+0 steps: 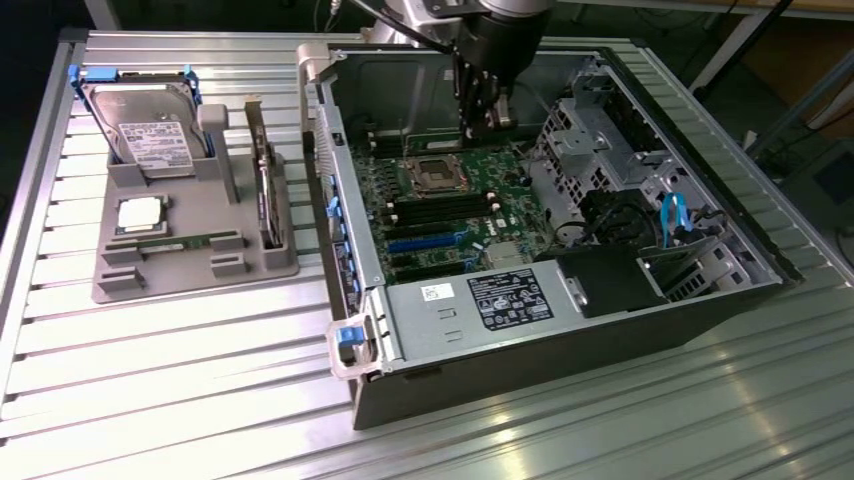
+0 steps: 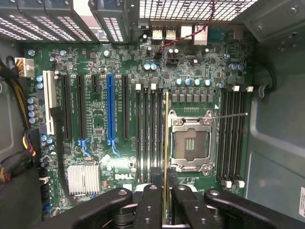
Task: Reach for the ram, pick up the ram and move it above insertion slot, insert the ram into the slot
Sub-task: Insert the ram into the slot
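In the wrist view my gripper (image 2: 166,190) is shut on the ram (image 2: 166,138), which I see edge-on as a thin pale strip running out from between the black fingers (image 2: 150,202). The strip lies along the bank of parallel black memory slots (image 2: 153,133), over the slot nearest the silver processor socket (image 2: 190,143). Whether the ram touches that slot I cannot tell. In the exterior view the gripper (image 1: 483,118) hangs inside the open computer case, above the motherboard (image 1: 447,215) near the case's back wall.
A second bank of memory slots (image 2: 233,138) lies beyond the socket, and a blue expansion socket (image 2: 110,109) on the other side. The case walls (image 1: 747,250), drive cage (image 1: 594,130) and power supply (image 1: 494,300) crowd the board. A grey tray (image 1: 187,250) with spare parts stands on the exterior view's left.
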